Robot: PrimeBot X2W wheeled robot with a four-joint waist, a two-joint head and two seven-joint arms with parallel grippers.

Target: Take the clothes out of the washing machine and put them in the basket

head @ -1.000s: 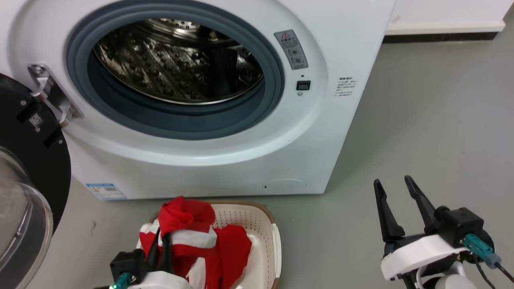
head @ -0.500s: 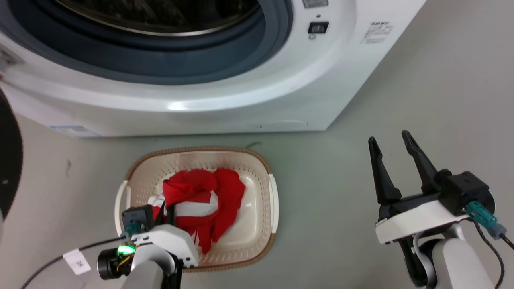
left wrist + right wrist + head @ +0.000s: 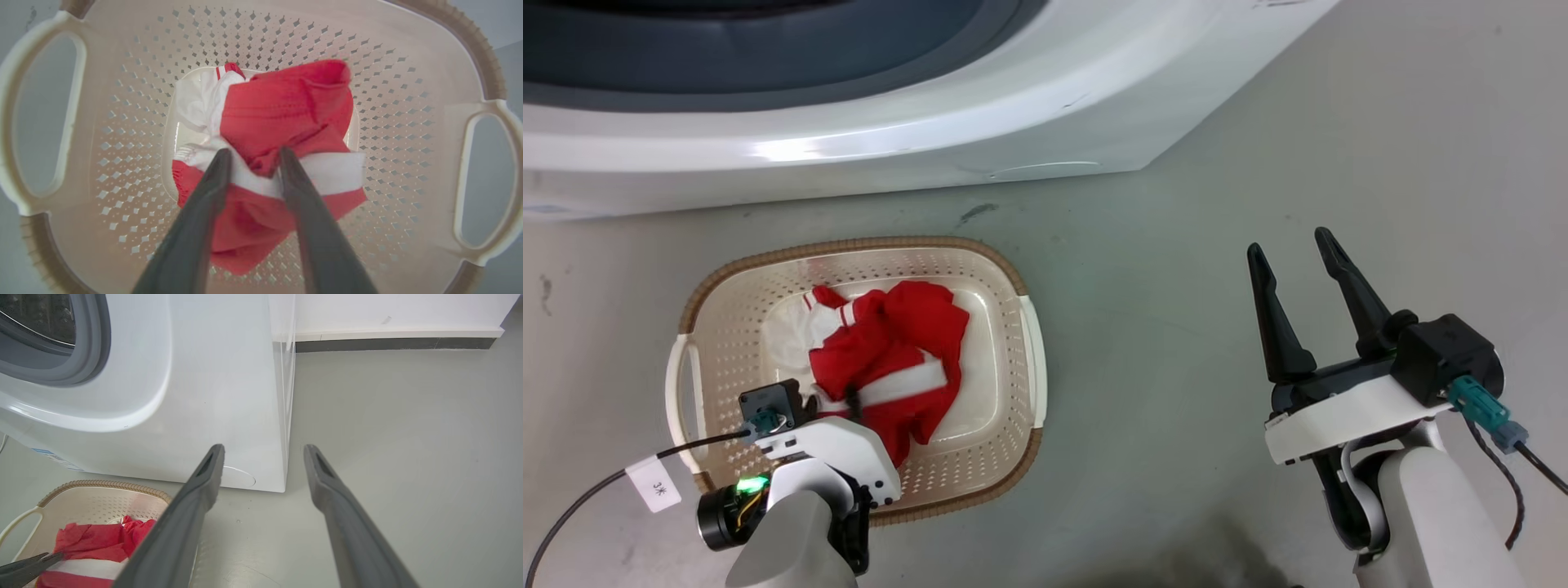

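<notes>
Head view. Shows the clothes (image 3: 890,351) down inside the basket (image 3: 849,245), on the floor (image 3: 1176,327) just in front of the washing machine (image 3: 931,122). Puts the left gripper (image 3: 851,398) in over the near rim, tips buried in red fabric. Hard to read the grip from here, probably letting go at the white band. Puts the right gripper (image 3: 1284,241) well apart to the right over bare floor, jaws spread, holding nothing.

Left wrist view. Shows jaws part-open and opening over a bunched red fold of the clothes (image 3: 286,106), with the white band crosswise at the tips of the left gripper (image 3: 254,152). Places the bundle dead ahead of the jaws, low over the basket (image 3: 367,61) bottom, about midway between the two handles.

Right wrist view. Shows the right gripper (image 3: 264,447) with jaws wide and empty, aimed at the washing machine (image 3: 224,375) lower corner. Places basket (image 3: 102,484) and clothes (image 3: 94,539) off to the lower left, nearer the other arm.

Judged: placing nearly done. Needs the left jaws to finish opening, then a straight lift clear of the rim. Drum looks empty in the earlier head view.
</notes>
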